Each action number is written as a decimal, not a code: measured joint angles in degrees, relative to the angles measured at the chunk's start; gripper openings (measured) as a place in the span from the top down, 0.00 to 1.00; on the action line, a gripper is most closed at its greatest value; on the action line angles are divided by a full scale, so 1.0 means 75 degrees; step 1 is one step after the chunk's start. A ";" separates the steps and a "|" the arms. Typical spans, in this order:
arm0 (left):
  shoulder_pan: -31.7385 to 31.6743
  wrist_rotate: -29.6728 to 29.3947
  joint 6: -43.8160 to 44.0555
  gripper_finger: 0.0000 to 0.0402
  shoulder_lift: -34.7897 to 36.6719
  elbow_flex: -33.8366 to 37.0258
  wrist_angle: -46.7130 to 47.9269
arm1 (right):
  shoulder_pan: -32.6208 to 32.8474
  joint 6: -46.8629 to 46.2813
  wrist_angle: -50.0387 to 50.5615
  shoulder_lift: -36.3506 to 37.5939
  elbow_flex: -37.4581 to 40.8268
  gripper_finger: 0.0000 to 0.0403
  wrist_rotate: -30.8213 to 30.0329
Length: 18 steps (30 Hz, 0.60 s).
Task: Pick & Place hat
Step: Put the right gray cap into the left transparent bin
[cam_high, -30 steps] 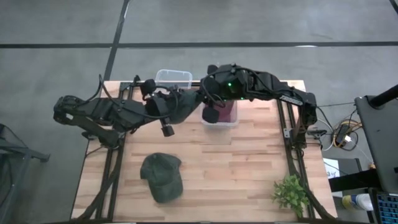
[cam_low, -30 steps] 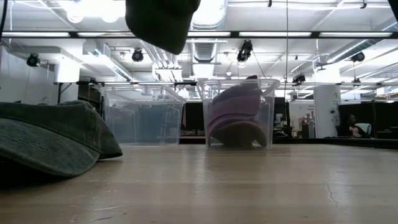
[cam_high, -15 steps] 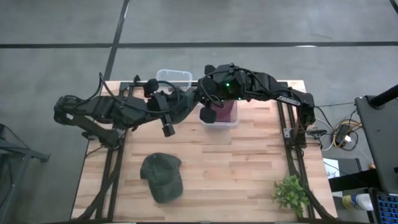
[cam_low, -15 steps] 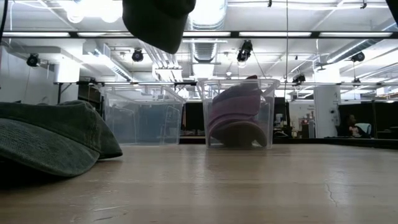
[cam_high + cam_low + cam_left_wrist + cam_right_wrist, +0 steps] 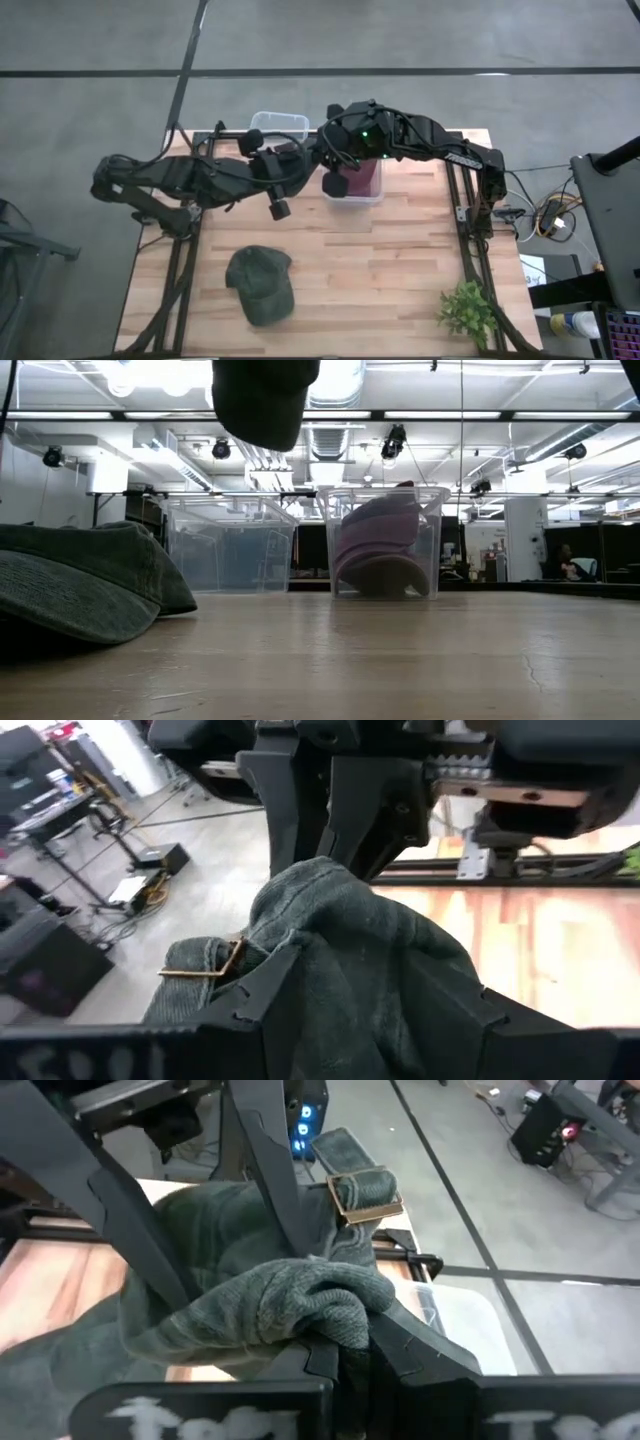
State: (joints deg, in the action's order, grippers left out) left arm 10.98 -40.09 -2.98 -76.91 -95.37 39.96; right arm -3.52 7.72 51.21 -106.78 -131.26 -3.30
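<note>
A dark green denim hat [image 5: 301, 166] is held up in the air between both grippers, over the far part of the table near the bins. Only its lower part [image 5: 262, 400] shows at the top of the low view. My left gripper [image 5: 360, 975] comes at it from the table's left and is part open around it. My right gripper [image 5: 350, 1330] comes from the right and is shut on it. The hat's back strap with a brass buckle [image 5: 365, 1190] sticks out between them. A second green hat [image 5: 262, 285] lies flat on the near part of the table. My left gripper has bunched cloth of the hat's crown [image 5: 340, 920] between its two part-open fingers, next to the buckled strap [image 5: 215, 965], reaching level from the table's left. The hat is lifted clear of the table. My right gripper pinches a thin bit of the hat's cloth [image 5: 310, 1305] between its two fingers, from the side opposite the left gripper. Only thin cloth is in the hold. The hat hangs clear in the air.
Two clear bins stand at the table's far edge: the left bin [image 5: 278, 122] holds nothing, the right bin [image 5: 385, 545] holds a purple hat. A small green plant [image 5: 467, 310] stands at the near right corner. Bare wood lies between the bins and the lying hat.
My left gripper has shifted a little toward the table's right, closer to the right gripper, and the hat has stayed lifted between the two. My right gripper has kept its hold, and my left gripper is still part open.
</note>
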 joint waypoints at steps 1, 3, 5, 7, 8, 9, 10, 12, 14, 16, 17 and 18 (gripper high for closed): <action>-0.0023 -0.0109 -0.0013 0.58 -0.0033 0.0000 0.0001 | 0.0005 -0.0002 0.0007 0.0000 0.0002 0.97 -0.0013; -0.0073 -0.0208 -0.0018 0.58 -0.0083 0.0003 0.0001 | 0.0026 0.0001 0.0007 0.0000 0.0005 0.97 -0.0016; -0.0133 -0.0259 -0.0018 0.60 -0.0110 0.0000 0.0001 | 0.0028 0.0005 0.0007 0.0000 0.0005 0.97 -0.0016; -0.0150 -0.0335 -0.0023 0.64 -0.0122 0.0003 0.0000 | 0.0034 0.0015 0.0005 0.0000 0.0005 0.97 -0.0016; -0.0158 -0.0410 -0.0033 0.66 -0.0122 0.0003 0.0001 | 0.0037 0.0015 0.0003 0.0000 0.0005 0.97 -0.0013; -0.0167 -0.0511 -0.0038 0.70 -0.0122 0.0003 0.0004 | 0.0040 0.0016 -0.0005 0.0000 0.0005 0.97 -0.0010; -0.0173 -0.0614 -0.0039 0.74 -0.0125 0.0003 0.0005 | 0.0043 0.0018 -0.0014 0.0000 0.0005 0.97 -0.0006; -0.0189 -0.0782 -0.0050 0.84 -0.0125 0.0000 0.0007 | 0.0046 0.0018 -0.0043 0.0000 0.0005 0.97 0.0021; -0.0201 -0.0898 -0.0147 0.94 -0.0125 0.0002 0.0010 | 0.0049 0.0021 -0.0054 0.0000 0.0005 0.97 0.0040; -0.0203 -0.0933 -0.0193 0.97 -0.0125 0.0003 0.0013 | 0.0049 0.0021 -0.0051 0.0003 0.0005 0.97 0.0046; -0.0210 -0.0935 -0.0196 0.98 -0.0125 0.0003 0.0014 | 0.0052 0.0021 -0.0053 0.0003 0.0005 0.97 0.0046; -0.0218 -0.0951 -0.0197 0.98 -0.0125 0.0003 0.0015 | 0.0052 0.0019 -0.0054 0.0003 0.0005 0.97 0.0046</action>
State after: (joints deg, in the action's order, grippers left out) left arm 9.34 -47.22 -4.46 -77.84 -95.35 40.07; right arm -3.14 7.87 50.81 -106.76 -131.22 -2.96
